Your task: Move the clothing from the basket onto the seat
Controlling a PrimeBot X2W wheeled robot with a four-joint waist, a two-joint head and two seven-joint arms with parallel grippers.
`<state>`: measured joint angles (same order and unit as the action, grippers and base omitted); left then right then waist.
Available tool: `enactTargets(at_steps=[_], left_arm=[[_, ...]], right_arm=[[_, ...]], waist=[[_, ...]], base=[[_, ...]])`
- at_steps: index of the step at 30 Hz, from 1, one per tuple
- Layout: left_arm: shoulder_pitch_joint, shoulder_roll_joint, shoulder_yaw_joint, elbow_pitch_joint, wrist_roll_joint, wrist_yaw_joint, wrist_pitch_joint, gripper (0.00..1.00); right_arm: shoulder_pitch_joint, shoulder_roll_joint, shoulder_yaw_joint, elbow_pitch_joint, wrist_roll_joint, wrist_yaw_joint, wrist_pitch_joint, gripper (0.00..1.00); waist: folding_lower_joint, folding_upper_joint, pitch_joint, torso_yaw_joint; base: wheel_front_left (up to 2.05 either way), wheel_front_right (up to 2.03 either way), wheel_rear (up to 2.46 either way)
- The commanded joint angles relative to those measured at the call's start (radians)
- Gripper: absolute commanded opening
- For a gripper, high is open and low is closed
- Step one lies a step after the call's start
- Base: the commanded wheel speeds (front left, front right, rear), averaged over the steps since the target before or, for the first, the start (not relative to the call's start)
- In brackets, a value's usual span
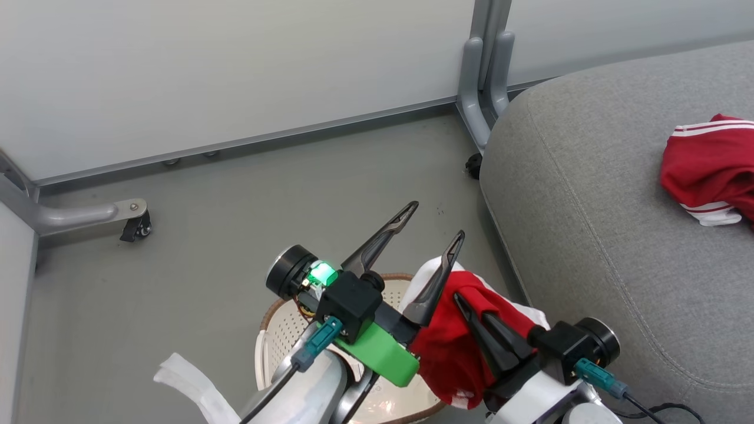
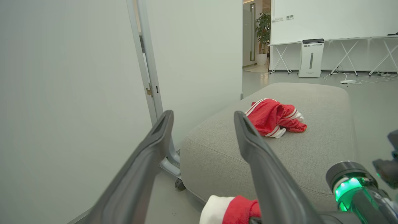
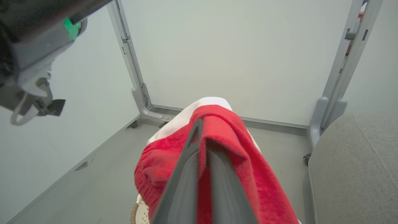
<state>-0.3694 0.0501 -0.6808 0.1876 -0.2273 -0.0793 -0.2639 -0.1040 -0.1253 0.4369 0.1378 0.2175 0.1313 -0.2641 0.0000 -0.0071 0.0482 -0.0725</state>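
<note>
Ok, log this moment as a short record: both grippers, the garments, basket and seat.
left gripper: open, empty, above the basket
right gripper: shut on held garment
held garment: red and white, hanging over the basket
other garment: crumpled on the seat
basket: on the floor beside the seat
seat: grey, one garment on it

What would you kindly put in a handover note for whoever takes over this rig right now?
Grippers: the left gripper is open and empty, above the basket; the right gripper is shut on a red garment, lifted over the basket, beside the seat.
Done: another red garment lies on the seat.
Left: carry the held garment to the seat and release it. The arms hide the basket's inside, so check it for more clothing.
</note>
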Motion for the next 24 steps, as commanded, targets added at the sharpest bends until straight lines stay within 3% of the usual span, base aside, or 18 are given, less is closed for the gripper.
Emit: enactTargets(at_steps=[1, 6, 11, 24], left_arm=[[-0.004, 0.001, 0.007, 0.005, 0.008, -0.005, -0.001, 1.0], [0.002, 0.001, 0.036, 0.01, -0.014, -0.018, -0.001, 1.0], [-0.007, 0.032, 0.055, 0.002, 0.034, -0.03, -0.001, 1.0], [0.055, 0.138, 0.089, -0.046, 0.087, -0.048, -0.001, 1.0]], right_arm=[[-0.012, -0.004, -0.01, -0.008, -0.005, -0.001, 0.0, 0.0], [-0.016, 0.006, -0.083, -0.046, -0.007, -0.001, 0.0, 0.0], [-0.028, 0.01, -0.15, -0.104, -0.019, -0.001, 0.0, 0.0], [-0.015, 0.058, -0.317, -0.299, -0.015, -0.001, 0.0, 0.0]], waist=[[0.0, 0.0071, 0.007, -0.003], [0.0, 0.0071, 0.038, -0.023], [0.0, 0.0071, 0.078, -0.067], [0.0, 0.0071, 0.213, -0.298]], base=[[0.0, 0.0, 0.0], [0.0, 0.0, 0.0], [0.0, 0.0, 0.0], [0.0, 0.0, 0.0]])
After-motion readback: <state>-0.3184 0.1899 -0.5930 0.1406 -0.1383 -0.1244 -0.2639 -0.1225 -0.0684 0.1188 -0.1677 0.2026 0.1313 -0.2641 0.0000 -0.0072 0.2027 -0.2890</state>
